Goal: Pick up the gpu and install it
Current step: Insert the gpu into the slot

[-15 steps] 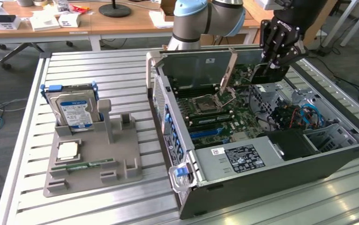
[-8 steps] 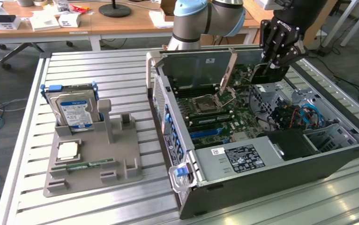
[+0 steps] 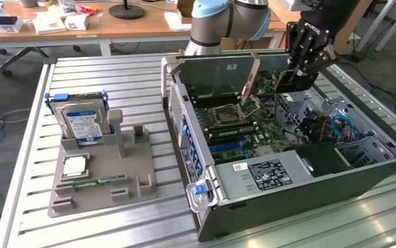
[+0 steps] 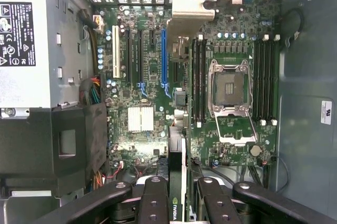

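Observation:
My gripper (image 3: pixel 300 72) hangs over the open computer case (image 3: pixel 363 170), shut on the gpu (image 3: pixel 289 82). The card is held on edge above the motherboard (image 3: pixel 243 121), its pale metal bracket (image 3: pixel 250 77) pointing toward the case's rear wall. In the wrist view the gpu (image 4: pixel 178 145) runs edge-on from between my gripper (image 4: pixel 179 200) fingers up to the bracket (image 4: pixel 187 5). It sits above the board between the blue slot (image 4: pixel 163 55) and the RAM slots (image 4: pixel 197 76), clear of the board.
A grey holder tray (image 3: pixel 101 181) on the slatted table at the exterior view's left carries a blue-labelled hard drive (image 3: pixel 82 124), a CPU (image 3: pixel 75 165) and a RAM stick (image 3: pixel 91 182). Inside the case sit the power supply (image 3: pixel 267 173) and the empty CPU socket (image 4: pixel 229 87).

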Action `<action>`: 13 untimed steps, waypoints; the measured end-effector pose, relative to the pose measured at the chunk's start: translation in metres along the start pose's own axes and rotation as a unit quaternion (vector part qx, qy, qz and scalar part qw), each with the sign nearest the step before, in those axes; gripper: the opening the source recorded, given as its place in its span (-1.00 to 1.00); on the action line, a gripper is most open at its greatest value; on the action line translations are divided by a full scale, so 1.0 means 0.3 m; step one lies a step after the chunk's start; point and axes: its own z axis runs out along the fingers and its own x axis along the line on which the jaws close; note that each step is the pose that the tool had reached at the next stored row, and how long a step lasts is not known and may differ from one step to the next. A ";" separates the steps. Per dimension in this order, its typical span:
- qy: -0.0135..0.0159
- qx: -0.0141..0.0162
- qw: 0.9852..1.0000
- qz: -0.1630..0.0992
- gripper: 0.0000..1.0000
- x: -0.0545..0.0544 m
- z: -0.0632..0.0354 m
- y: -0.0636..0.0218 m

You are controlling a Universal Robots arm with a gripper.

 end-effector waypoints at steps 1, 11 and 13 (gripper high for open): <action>0.000 0.000 1.000 0.000 -0.47 0.000 0.000 0.003; 0.000 0.001 1.000 0.000 -0.47 0.000 0.000 0.013; 0.000 0.001 1.000 0.000 -0.47 0.000 0.001 0.014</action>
